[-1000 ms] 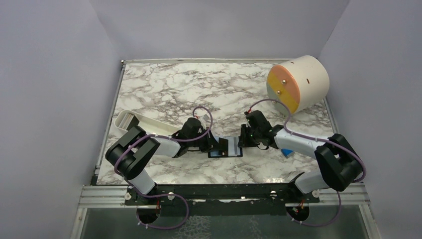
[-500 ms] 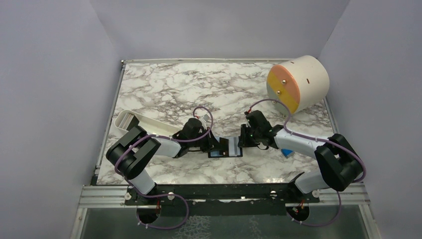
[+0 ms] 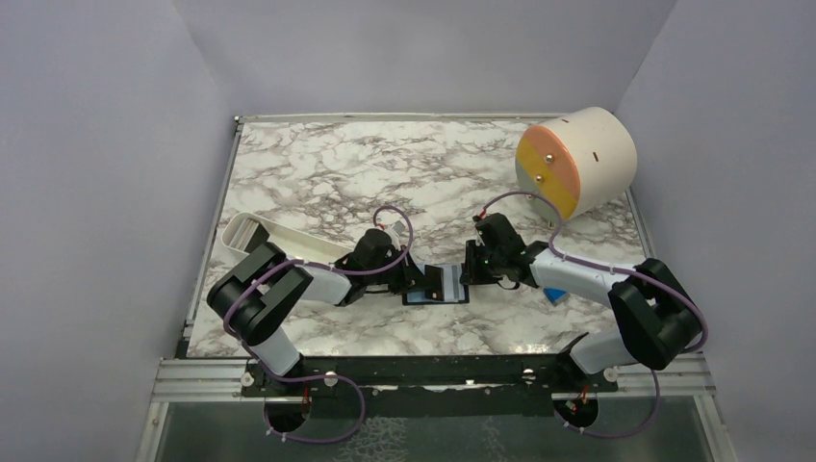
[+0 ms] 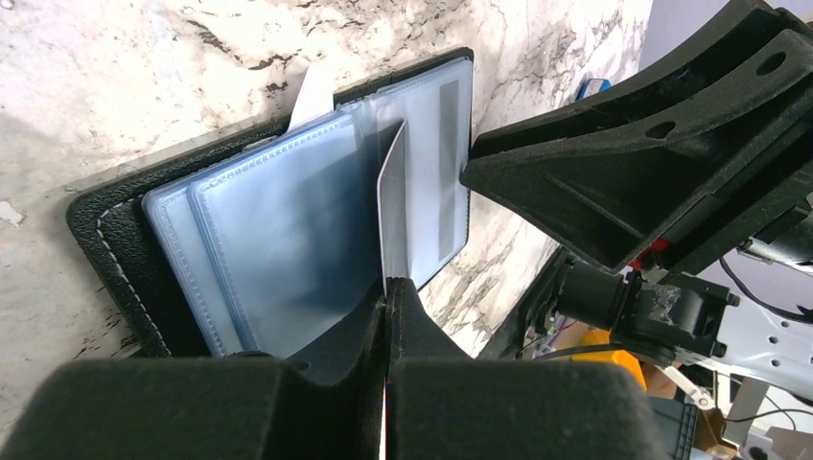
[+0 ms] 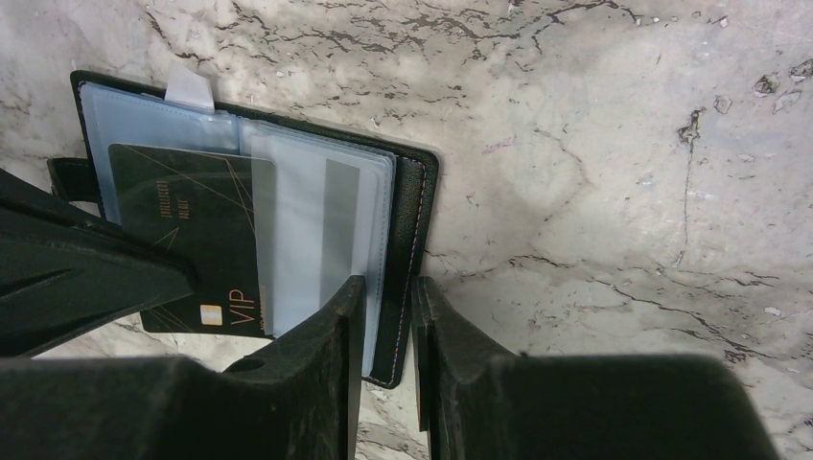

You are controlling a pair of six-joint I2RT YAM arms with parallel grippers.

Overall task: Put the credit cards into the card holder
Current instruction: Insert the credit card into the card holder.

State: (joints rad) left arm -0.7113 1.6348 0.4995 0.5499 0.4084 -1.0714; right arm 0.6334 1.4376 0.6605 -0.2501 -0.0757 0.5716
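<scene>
The credit card (image 5: 192, 230), clenched in the left pincer (image 4: 385, 287), is standing among the clear sleeves (image 5: 316, 220) of the card holder (image 5: 410, 192), whose edge the right pincer (image 5: 388, 287) is resting on. Pushed askew, it is risking snagging a sleeve and buckling.

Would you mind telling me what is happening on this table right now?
The card holder lies open on the marble table between the two arms. The right gripper rests on the holder's edge nearest it. The left gripper is shut on a black credit card, whose leading end sits partly inside a clear sleeve. The card is not yet fully in.
</scene>
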